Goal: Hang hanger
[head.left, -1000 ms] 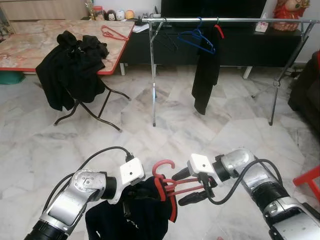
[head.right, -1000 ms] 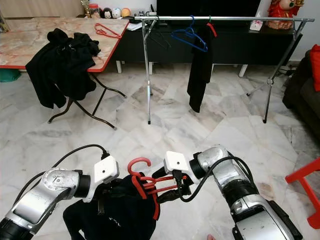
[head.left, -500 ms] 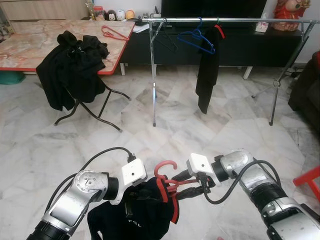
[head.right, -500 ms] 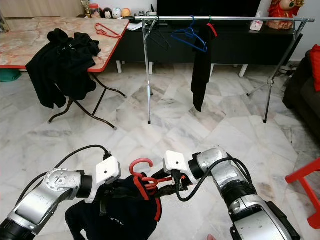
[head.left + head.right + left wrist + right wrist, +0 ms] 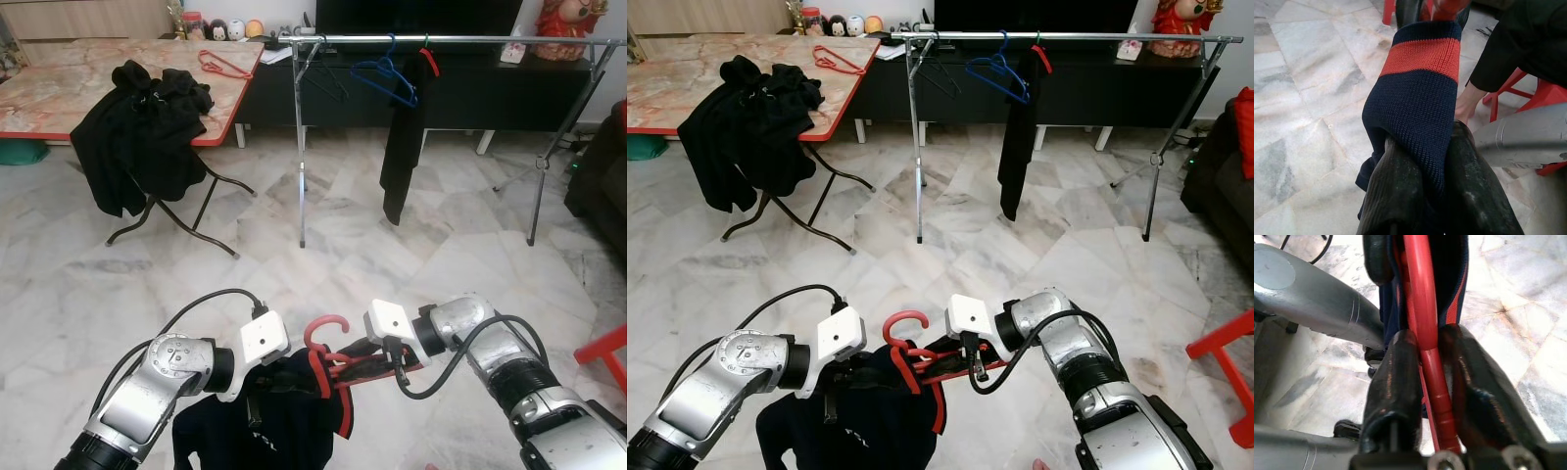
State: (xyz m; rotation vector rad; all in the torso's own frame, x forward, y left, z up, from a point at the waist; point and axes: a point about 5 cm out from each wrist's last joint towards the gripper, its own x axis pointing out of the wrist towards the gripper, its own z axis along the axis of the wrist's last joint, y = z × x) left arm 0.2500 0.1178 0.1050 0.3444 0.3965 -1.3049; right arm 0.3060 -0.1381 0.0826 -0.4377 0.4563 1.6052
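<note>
Right gripper [image 5: 1425, 367] now clamped on red hanger [image 5: 1422, 323].

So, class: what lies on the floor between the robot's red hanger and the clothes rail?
Only bare marble floor separates red hanger from clothes rail, left eye view.

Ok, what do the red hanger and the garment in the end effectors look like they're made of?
Red hanger: smooth, glossy, thick tube, likely plastic. Garment: navy knit with an orange-red band; visible ribbed stitches suggest a wool or acrylic sweater, fibre unclear.
</note>
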